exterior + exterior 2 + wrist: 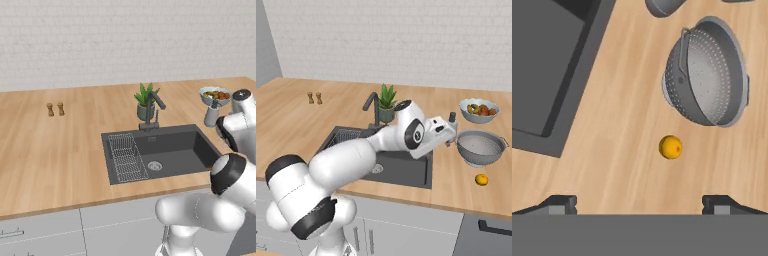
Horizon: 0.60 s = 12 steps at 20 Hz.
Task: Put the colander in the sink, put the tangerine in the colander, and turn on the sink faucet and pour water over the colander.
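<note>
Dark sink, left base view: I see the sink (pixel 165 152) bare, the sink faucet (pixel 152 107) dry.
Right base view: the colander (pixel 479 147) and the tangerine (pixel 481 179) sit on the counter (pixel 286 115) right of the sink; nothing done.
Hand view: my gripper (pixel 639 202) spread wide, holding nothing, above both.

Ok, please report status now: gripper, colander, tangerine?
Gripper open, empty, above counter. Colander on counter right of sink, tangerine beside it. Path clear.
</note>
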Motion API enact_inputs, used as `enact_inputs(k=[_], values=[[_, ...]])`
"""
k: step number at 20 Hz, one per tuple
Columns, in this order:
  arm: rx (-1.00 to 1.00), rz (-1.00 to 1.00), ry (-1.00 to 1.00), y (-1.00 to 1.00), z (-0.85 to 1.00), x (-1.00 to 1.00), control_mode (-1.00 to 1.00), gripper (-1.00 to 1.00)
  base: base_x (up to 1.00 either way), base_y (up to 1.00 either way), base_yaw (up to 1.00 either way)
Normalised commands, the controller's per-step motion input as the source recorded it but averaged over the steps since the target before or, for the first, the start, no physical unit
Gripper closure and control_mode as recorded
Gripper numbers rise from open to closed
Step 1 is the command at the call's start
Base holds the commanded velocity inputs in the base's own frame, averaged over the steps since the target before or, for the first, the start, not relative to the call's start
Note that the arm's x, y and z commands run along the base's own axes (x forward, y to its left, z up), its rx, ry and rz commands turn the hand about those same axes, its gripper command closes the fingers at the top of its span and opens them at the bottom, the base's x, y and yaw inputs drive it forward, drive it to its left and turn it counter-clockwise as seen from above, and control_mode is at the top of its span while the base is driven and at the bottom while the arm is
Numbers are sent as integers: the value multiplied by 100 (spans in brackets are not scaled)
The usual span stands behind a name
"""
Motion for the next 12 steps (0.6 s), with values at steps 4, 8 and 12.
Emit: enact_inputs(k=[4, 8, 12], values=[[11, 3, 13, -50, 0, 51, -100, -100, 0, 0, 0], [16, 0, 22, -31, -4, 48, -100, -100, 0, 0, 0], [18, 4, 14, -37, -7, 42, -100, -100, 0, 0, 0]])
